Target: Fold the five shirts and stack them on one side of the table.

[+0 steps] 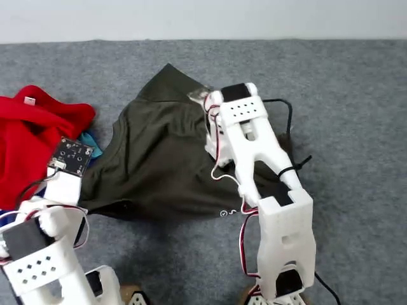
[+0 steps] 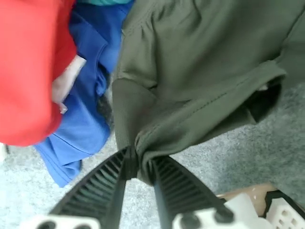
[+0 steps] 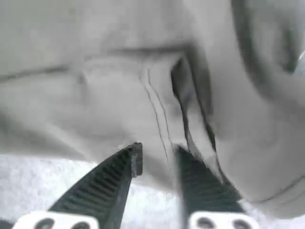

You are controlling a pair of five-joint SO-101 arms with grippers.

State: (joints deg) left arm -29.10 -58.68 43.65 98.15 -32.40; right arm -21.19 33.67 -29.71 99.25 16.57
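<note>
**A:** Judging from how things lie, how far along is the folding?

**B:** Barely begun, I'd say. The olive shirt (image 1: 159,159) lies rumpled mid-tabletop with no neat fold in it. The left arm (image 1: 44,254) has its jaws closed tight on a bunched bit of its hem. The right arm (image 1: 267,178) reaches over the shirt to its far edge. Its jaws are only narrowly apart, with a seam of the cloth loose between them.

**A:** And the others?

**B:** A red shirt (image 1: 25,133) sits crumpled at the tabletop's left edge, with a blue shirt (image 2: 86,119) under it and a teal scrap (image 1: 94,145) peeking out. That heap looks unsorted, not a stack. So my guess is that all the folding and stacking is left to do. I can make out four colours, not five.

**A:** What about the surface?

**B:** The tabletop (image 1: 356,95) is covered in grey, carpet-like felt, likely grippy enough to drag cloth. A pale wall (image 1: 203,19) runs behind it.
</note>
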